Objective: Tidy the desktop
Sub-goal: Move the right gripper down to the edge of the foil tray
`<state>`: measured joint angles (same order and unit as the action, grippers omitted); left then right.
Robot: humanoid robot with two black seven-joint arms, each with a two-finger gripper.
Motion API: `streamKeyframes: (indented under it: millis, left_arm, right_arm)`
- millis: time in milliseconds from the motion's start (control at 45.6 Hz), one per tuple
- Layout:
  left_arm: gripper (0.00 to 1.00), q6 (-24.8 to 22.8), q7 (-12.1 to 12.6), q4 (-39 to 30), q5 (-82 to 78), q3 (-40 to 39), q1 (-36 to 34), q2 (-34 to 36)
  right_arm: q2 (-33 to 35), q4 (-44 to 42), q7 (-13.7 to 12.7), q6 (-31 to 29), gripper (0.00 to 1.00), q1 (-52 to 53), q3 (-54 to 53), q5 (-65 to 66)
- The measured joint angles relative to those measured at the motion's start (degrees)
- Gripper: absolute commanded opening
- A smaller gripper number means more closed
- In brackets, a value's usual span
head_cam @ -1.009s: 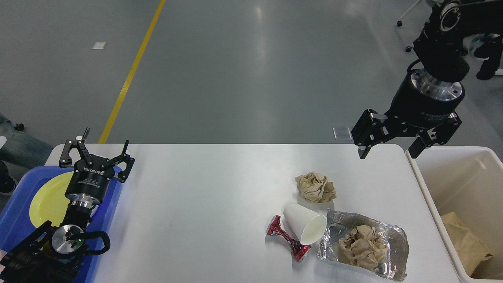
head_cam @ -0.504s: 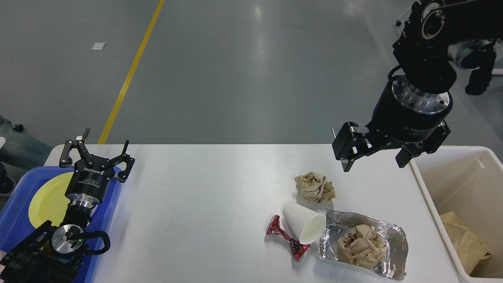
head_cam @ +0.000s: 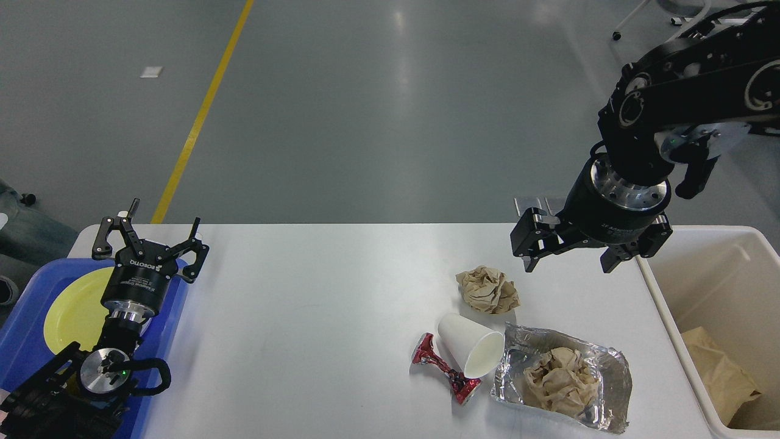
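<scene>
The white desktop [head_cam: 317,292] carries litter at its right side: a crumpled brown paper ball [head_cam: 487,290], a white paper cup [head_cam: 470,352] on its side, a crushed red wrapper [head_cam: 442,369] and a foil tray [head_cam: 612,381] holding more crumpled brown paper [head_cam: 559,380]. My right gripper [head_cam: 568,263] hangs open above the desktop's far right, up and to the right of the paper ball, touching nothing. At the desktop's left edge my left gripper [head_cam: 152,224] is open and empty, over the blue tray.
A blue tray [head_cam: 27,323] with a yellow plate [head_cam: 70,311] sits at the left edge. A cream plastic bin [head_cam: 725,268] stands beside the desktop's right end, with crumpled brown paper [head_cam: 722,375] inside.
My right arm has swung left and down, from by the bin's far left corner to above the desktop beside the paper ball. Its fingers stay open. The left arm has not moved.
</scene>
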<state>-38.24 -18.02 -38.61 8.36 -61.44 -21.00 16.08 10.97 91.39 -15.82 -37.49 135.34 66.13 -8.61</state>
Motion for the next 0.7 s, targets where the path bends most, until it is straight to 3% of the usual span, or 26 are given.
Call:
streamKeyframes:
  millis: [702]
  left_arm:
    - [0.96, 0.00, 0.00, 0.01, -0.03, 0.00, 0.00, 0.00]
  right_arm:
    - [0.65, -0.19, 0.19, 2.49, 1.00, -0.47, 5.95, -0.09]
